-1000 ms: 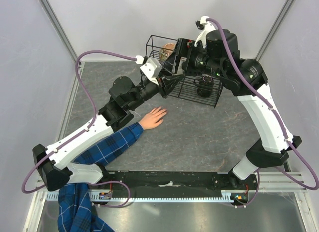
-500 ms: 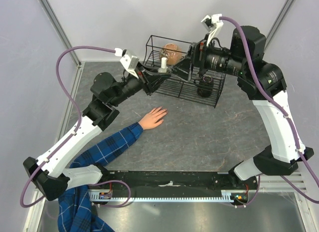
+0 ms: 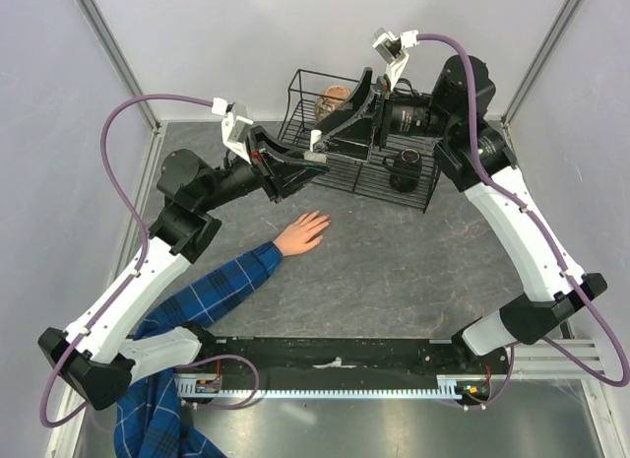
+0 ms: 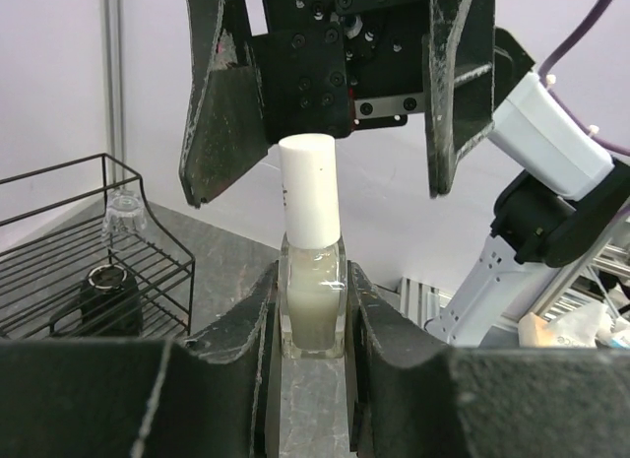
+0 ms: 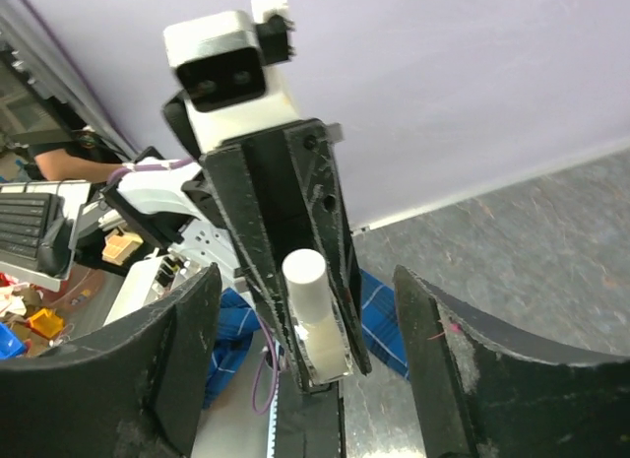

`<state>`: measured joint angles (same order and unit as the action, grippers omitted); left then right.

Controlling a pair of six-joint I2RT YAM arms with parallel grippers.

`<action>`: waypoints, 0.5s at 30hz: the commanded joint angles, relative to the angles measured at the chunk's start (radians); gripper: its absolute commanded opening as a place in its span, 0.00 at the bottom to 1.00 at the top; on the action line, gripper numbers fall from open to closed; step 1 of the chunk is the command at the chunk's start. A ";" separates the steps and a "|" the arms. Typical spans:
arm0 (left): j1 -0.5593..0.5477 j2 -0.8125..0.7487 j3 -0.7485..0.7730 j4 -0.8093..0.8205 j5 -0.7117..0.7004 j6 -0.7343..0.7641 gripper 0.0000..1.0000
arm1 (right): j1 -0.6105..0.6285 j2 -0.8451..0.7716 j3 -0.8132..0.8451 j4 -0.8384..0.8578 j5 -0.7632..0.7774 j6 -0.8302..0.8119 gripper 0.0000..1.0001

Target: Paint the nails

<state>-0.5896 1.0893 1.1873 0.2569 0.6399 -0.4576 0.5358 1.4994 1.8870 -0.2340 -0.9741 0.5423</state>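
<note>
Uncapping stage, no painting yet. Left gripper (image 4: 313, 293) is clamped tight on the bottle (image 4: 313, 325), held upright in the air. Right gripper (image 5: 310, 330) stands wide, its fingers (image 4: 224, 103) either side of the white cap (image 4: 310, 192), not touching it. Nails (image 3: 325, 220) tip the hand (image 3: 300, 233) lying flat on the table (image 3: 394, 271), apart from both grippers. Next, I judge, I must close on the cap and twist it off, keeping the bottle level.

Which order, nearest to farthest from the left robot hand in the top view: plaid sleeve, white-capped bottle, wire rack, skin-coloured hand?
1. White-capped bottle: gripped in the left robot hand.
2. Wire rack: just behind, right.
3. Skin-coloured hand: on the table, nearer the bases.
4. Plaid sleeve: lower left.
</note>
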 commanded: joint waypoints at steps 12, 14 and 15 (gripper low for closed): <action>0.047 0.000 0.001 0.157 0.141 -0.147 0.02 | -0.002 -0.019 -0.034 0.177 -0.084 0.051 0.67; 0.047 0.001 0.001 0.163 0.153 -0.151 0.02 | -0.002 -0.015 -0.029 0.177 -0.086 0.053 0.68; 0.048 0.001 0.001 0.163 0.158 -0.151 0.02 | 0.000 -0.011 -0.031 0.176 -0.087 0.054 0.68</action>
<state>-0.5491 1.0908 1.1870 0.3496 0.7494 -0.5571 0.5346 1.4826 1.8477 -0.1059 -1.0348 0.5957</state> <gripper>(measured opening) 0.300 0.678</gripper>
